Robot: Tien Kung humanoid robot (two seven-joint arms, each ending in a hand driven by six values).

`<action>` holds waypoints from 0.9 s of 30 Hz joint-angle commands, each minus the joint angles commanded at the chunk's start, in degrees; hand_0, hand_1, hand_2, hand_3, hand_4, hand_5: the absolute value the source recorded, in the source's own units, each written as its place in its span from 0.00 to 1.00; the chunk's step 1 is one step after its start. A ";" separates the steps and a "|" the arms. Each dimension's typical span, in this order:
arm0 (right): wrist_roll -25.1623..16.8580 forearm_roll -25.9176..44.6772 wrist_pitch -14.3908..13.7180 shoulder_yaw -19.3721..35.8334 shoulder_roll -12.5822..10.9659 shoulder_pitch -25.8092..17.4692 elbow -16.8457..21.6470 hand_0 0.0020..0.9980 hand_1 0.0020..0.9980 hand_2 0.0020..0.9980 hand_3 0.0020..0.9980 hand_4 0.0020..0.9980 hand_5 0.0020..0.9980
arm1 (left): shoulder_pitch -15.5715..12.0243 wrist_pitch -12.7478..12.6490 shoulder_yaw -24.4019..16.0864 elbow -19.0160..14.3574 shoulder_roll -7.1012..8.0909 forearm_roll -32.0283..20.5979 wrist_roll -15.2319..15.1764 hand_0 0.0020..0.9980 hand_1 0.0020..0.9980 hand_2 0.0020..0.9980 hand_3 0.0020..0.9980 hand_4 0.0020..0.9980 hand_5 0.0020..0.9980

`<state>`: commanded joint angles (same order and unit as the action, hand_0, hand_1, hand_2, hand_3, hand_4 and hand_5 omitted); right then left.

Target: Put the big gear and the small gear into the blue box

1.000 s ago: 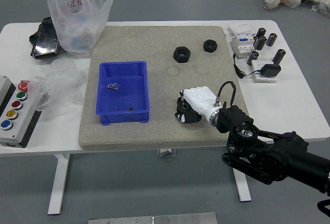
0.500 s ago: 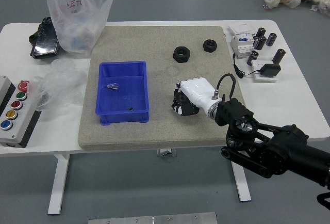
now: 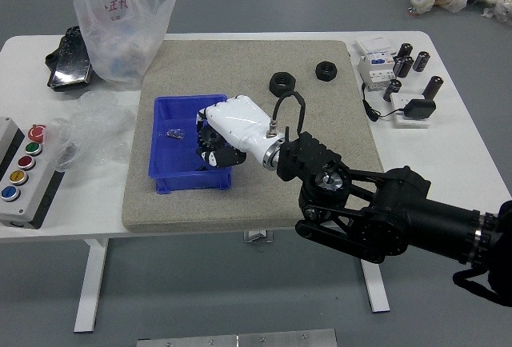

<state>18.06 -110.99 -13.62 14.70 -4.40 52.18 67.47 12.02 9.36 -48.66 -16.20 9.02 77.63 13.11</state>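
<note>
Blue box (image 3: 176, 180), right robot hand (image 3: 235, 128) over its right rim, grip unclear, grey mat (image 3: 342, 115) stretching rightward

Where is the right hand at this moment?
In the head view, the right hand is just left of centre, over the right side of the blue box, nearer the robot than the two black rings.

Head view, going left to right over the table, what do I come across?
Button box → blue box → larger black ring → smaller black ring → black power adapter.
</note>
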 joint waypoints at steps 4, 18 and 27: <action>0.30 0.49 1.42 -1.40 1.67 1.76 -0.52 0.62 0.57 0.50 0.53 0.15 0.00 | -0.01 0.18 -0.48 -0.04 0.10 0.60 0.20 0.72 0.60 0.59 0.69 0.71 0.53; 0.23 1.29 1.60 -1.81 3.40 2.20 -3.70 0.77 0.87 0.91 0.93 0.80 0.38 | -0.11 0.47 -1.89 -0.15 0.13 1.92 0.86 0.72 0.60 0.59 0.69 0.71 0.54; -1.41 2.43 -1.25 3.95 0.56 -0.71 -0.35 0.75 0.85 0.86 0.89 0.80 0.39 | -0.13 0.32 -1.52 -0.11 -0.04 1.41 0.71 0.72 0.60 0.59 0.69 0.71 0.54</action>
<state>16.65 -108.57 -14.87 18.65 -3.83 51.47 67.12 11.90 9.69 -50.18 -16.31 8.98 79.04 13.82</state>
